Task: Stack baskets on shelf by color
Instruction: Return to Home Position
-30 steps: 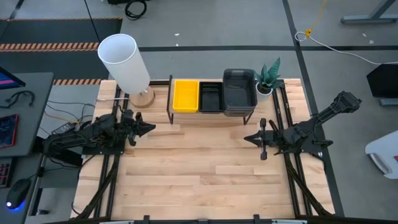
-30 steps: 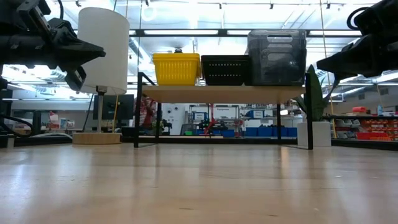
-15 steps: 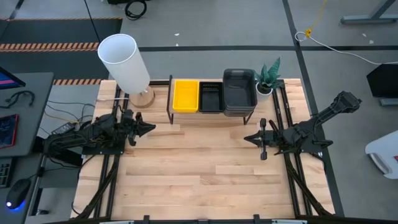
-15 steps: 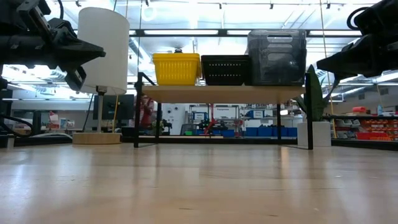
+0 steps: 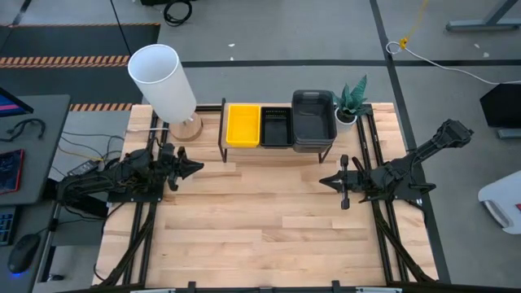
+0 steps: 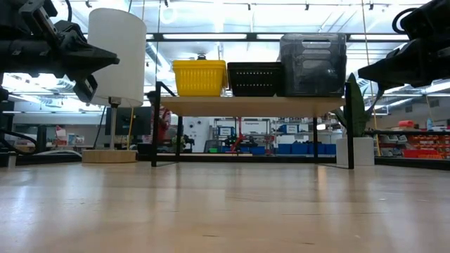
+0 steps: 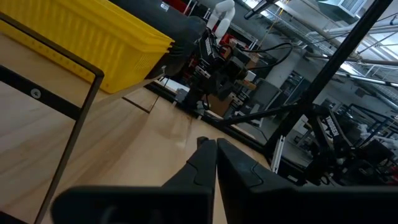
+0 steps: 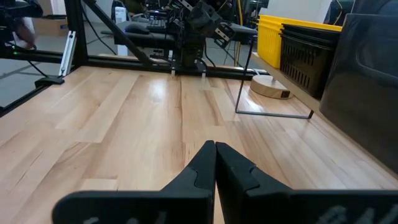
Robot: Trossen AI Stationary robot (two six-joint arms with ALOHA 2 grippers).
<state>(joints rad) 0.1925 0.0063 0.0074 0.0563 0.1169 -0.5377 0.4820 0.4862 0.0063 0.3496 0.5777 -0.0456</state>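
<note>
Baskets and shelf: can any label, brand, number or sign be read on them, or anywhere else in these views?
No text can be read in any view.
Yellow basket, black basket, grey basket, shelf: no lettering shows.
White marking on a dark part across the table, left wrist view: too blurred to read.
Room behind, low view: any signs are too small to read.

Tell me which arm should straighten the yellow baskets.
Left, likely. The yellow baskets sit at the left end of the shelf, nearest the left arm; the right arm is closer to the grey baskets.
</note>
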